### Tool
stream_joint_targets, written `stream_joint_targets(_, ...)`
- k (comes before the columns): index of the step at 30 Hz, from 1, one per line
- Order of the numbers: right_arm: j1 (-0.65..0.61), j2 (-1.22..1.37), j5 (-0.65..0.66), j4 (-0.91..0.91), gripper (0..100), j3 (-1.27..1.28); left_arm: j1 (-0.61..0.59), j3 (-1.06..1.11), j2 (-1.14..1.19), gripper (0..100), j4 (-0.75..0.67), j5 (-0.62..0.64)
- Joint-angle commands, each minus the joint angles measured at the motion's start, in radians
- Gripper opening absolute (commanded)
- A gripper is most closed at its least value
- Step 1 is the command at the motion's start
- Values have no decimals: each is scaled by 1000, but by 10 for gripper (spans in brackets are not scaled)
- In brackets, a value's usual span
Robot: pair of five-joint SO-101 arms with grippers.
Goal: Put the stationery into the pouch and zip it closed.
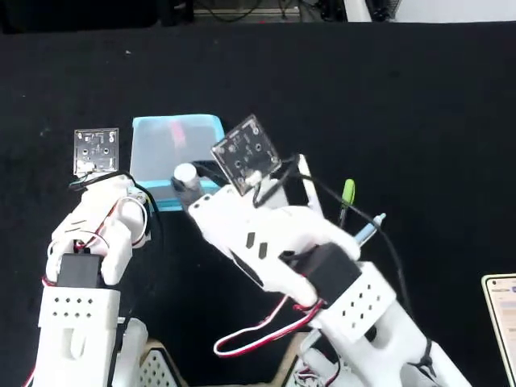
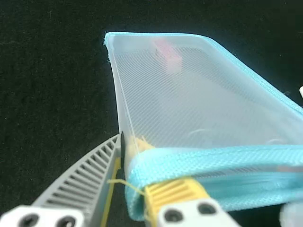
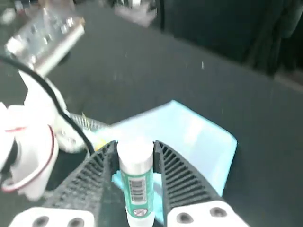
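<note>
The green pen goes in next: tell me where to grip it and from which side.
Probably grip the green pen across its barrel near the green end, coming down from above: it lies flat on the black table, its other end goes behind the right arm, and a blue pen lies close beside it.

This is a robotics workbench, of the lab or workshop sort. A black cloth covers the tabletop [image 1: 419, 97]. Two white plastic arms, the left arm [image 1: 85, 258] and the right arm [image 1: 306, 258], stand at the lower edge of the high view, trailing loose red and white wires [image 1: 254, 334]. Bare circuit boards [image 1: 97, 151] ride on their wrists. The right pincer [image 3: 135, 147] has ribbed plastic fingers [image 3: 180, 179]. Cables [image 1: 242, 10] lie along the top edge. The dark shapes at the upper right of the right wrist view may be furniture, too blurred to name.
</note>
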Motion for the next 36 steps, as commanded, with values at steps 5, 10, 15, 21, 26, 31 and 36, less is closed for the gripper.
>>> stream_joint_targets(5,-11,-119,11,-347,11,193,13,-15,-12,30,-12,6)
stream_joint_targets(10,-11,-150,11,-522,11,354,13,-15,-12,30,-12,6)
stream_joint_targets(15,-11,-182,11,-588,11,450,13,-15,-12,30,-12,6)
stream_joint_targets(21,-11,-315,11,-566,11,522,13,-15,-12,30,-12,6)
stream_joint_targets(26,-14,-501,11,-384,11,561,12,-15,-12,30,-12,6)
stream_joint_targets(31,-14,-625,11,-275,11,605,13,-15,-12,30,-12,6)
stream_joint_targets(36,-15,-670,11,-273,11,558,13,-15,-12,30,-12,6)
